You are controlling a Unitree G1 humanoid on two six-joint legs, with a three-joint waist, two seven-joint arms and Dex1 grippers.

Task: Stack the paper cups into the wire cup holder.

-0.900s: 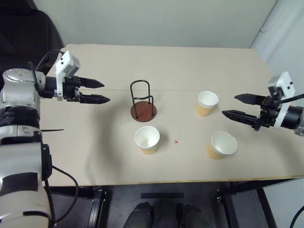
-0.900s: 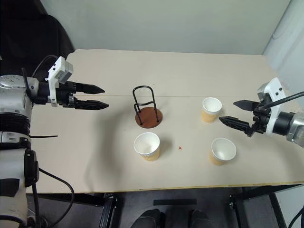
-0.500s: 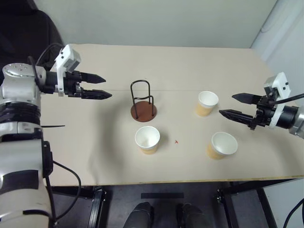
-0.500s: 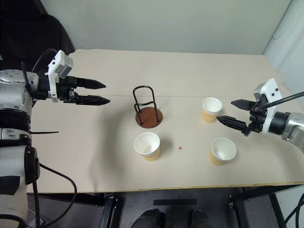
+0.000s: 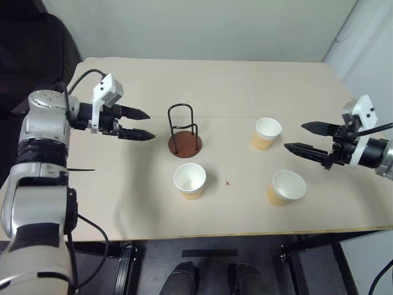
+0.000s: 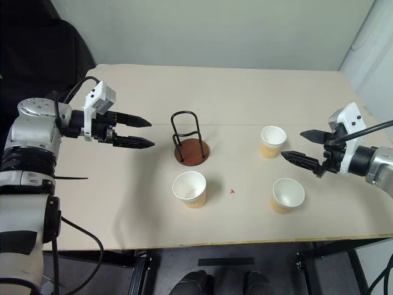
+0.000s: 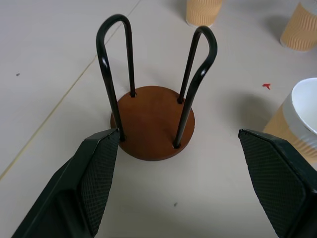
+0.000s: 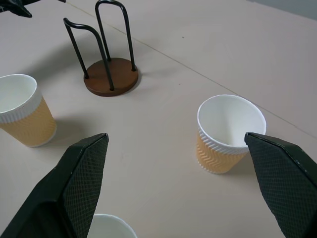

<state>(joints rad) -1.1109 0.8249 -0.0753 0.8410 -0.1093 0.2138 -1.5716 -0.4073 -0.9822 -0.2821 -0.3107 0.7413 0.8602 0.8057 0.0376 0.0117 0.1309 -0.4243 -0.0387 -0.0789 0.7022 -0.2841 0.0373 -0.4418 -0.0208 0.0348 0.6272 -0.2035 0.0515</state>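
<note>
Item one — the wire cup holder (image 5: pixel 185 132): I see it near the middle of the bench (image 5: pixel 215 74), standing upright on its round reddish-brown disc base, its black wire loops rising straight up so the long axis runs vertical. Nothing sits inside it.

Item two, the paper cups, three in number, all upright with white mouths facing up and tan ribbed walls tapering down to the bench:
- near cup (image 5: pixel 190 180), just in front of the holder, apart from its base.
- far right cup (image 5: pixel 266 134), well to the right of the holder and about level with it.
- near right cup (image 5: pixel 286 187), in front of the far right cup, close to the bench's front edge.
No cup touches another or the holder.

Item three — left claw (image 5: pixel 144 125): I have it hovering above the bench to the left of the holder, its fingers spread apart and empty, pointing rightward at the wire frame. In the left wrist view the holder stands between the two black fingers (image 7: pixel 96 178), with the near cup's rim at the edge.

Item four, right claw (image 5: pixel 301 137): it hangs over the right side of the bench, fingers wide apart and holding nothing, pointing leftward. Its tips lie just right of the far right cup, not touching it.
</note>
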